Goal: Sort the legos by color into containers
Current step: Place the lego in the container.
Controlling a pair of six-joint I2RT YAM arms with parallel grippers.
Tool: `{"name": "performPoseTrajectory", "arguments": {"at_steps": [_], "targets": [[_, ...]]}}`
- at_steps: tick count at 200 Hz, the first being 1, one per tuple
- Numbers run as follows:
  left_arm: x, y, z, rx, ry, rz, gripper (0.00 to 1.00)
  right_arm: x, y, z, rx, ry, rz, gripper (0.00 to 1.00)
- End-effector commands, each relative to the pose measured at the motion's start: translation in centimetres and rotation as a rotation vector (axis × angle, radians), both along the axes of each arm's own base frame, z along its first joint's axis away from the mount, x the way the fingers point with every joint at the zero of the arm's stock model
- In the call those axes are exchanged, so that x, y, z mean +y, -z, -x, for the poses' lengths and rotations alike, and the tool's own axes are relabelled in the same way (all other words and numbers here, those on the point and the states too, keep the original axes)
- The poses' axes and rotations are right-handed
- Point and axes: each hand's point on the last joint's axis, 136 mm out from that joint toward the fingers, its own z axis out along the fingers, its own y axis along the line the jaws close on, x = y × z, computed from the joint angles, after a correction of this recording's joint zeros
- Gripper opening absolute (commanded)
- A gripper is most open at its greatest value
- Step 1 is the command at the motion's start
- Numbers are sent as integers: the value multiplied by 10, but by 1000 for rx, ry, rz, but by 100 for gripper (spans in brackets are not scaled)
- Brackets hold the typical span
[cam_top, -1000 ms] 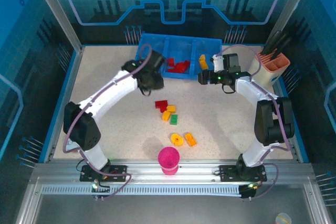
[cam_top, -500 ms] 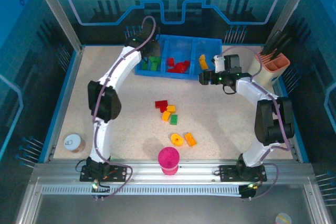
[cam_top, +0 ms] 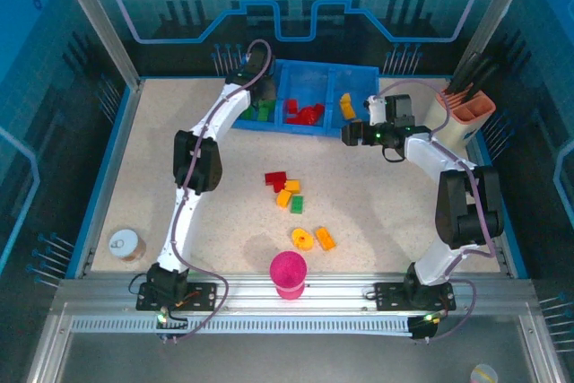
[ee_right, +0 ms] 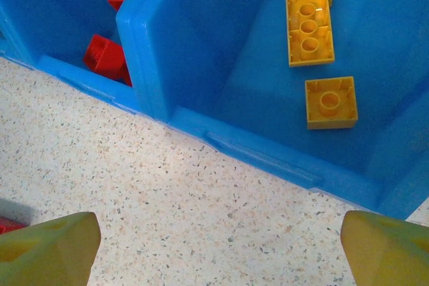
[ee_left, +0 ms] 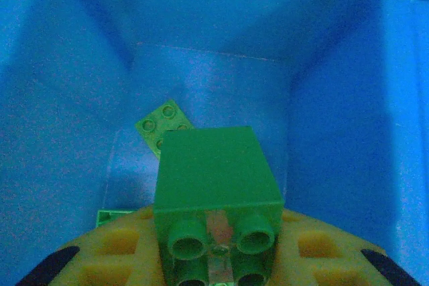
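Green plastic brick [ee_left: 214,172]: pinched in left pincer [ee_left: 214,252], above left compartment [ee_left: 74,112] of bright-blue plastic tray [cam_top: 309,128], walls close on three sides.
Loose red, orange and green bricks [cam_top: 285,190]: mid speckled surface [cam_top: 179,168], open room all round.
Left arm [cam_top: 202,136]: stretched far to the tray.
Right pincer [ee_right: 218,246]: spread wide, over the surface beside the tray's near rim.

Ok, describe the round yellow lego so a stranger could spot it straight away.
On the speckled table, find the magenta cup at the near edge. Just beyond it lie two loose pieces; the round yellow lego is the left one, a disc, while the orange brick beside it is rectangular.
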Motion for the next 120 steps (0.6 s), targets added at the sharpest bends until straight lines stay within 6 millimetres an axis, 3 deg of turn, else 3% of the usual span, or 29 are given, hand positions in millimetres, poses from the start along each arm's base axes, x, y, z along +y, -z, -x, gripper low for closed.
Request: {"name": "performPoseTrajectory", "arguments": {"at_steps": [1, 20, 35, 63, 92, 120], "targets": [[-1, -14, -11, -51, -21, 48, 25, -2, -5, -1, -17, 3, -32, 94], [-1, -21, -9, -59, -17, 43, 40, -3, -3, -2, -17, 8, -39, 94], [-3, -39, -8, -86, 6, 33, 54, -3, -2, -2, -15, 7, -43, 94], [-18, -96, 6, -176, 131, -92, 65, -2, -2, -2, -16, 3, -47, 94], [-46, -141, 49, -209, 244, -190, 68, -2, -1, -2, -16, 6, -45, 94], [-64, -127, 117, -70, 281, -185, 68, -1, -2, -2, -17, 4, -47, 94]]}}
